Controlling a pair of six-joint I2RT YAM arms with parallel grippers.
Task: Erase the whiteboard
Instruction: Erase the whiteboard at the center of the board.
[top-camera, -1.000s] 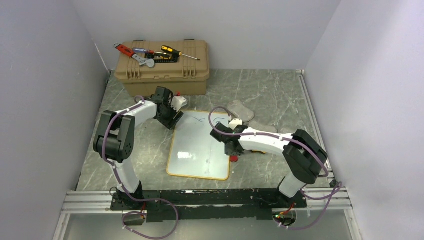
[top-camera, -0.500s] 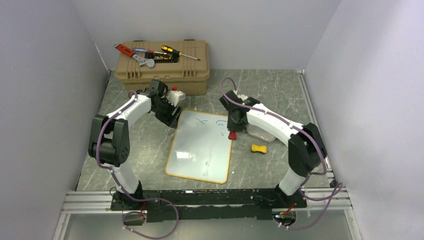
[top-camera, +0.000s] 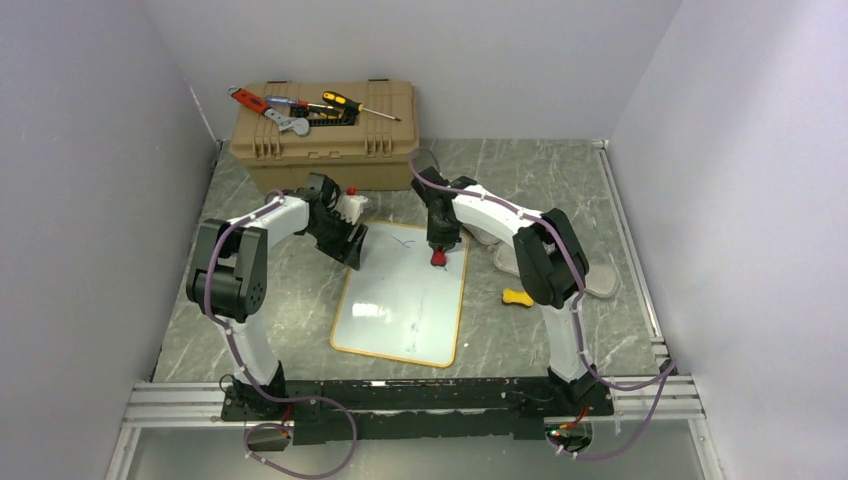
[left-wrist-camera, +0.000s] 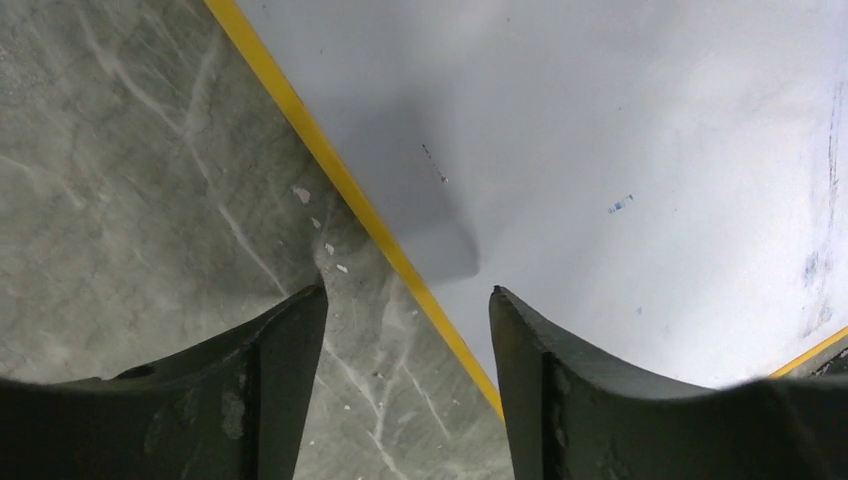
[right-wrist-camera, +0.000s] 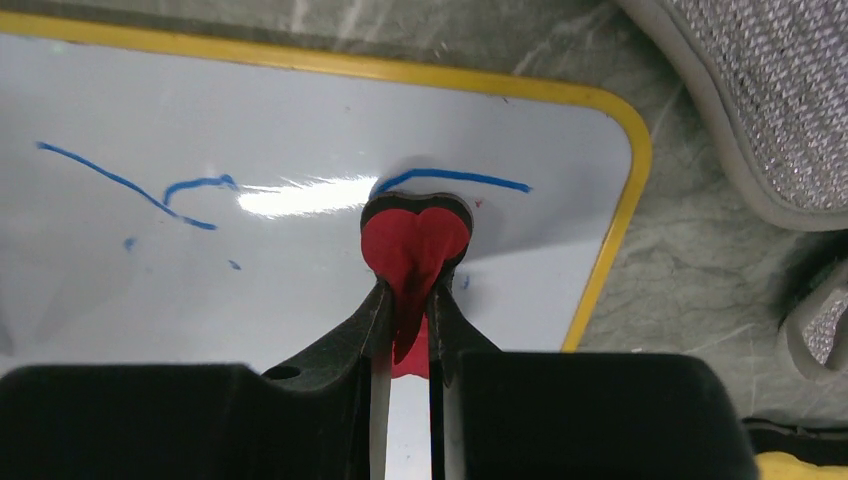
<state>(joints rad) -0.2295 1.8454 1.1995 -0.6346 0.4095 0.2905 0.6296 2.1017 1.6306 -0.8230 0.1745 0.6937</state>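
**Tally of the tabletop**

One whiteboard (top-camera: 405, 300) lies on the single marble-patterned tabletop (top-camera: 290, 310). It carries about three blue pen strokes (right-wrist-camera: 120, 180) and a few specks.

There are two arms, and so two end effectors: the left end effector (left-wrist-camera: 405, 300) and the right end effector (right-wrist-camera: 405, 295).

There is one red heart-shaped eraser (right-wrist-camera: 415, 235) and one yellow bone-shaped sponge (top-camera: 517, 297). At least two grey mesh pads show (top-camera: 600, 283) (top-camera: 503, 256).

One tan toolbox (top-camera: 330, 150) stands at the back. Its lid carries two screwdrivers, one red and blue (top-camera: 290, 102) and one yellow and black (top-camera: 355, 105). One red-handled wrench (top-camera: 250, 99) lies there too, along with a dark item too small to identify.
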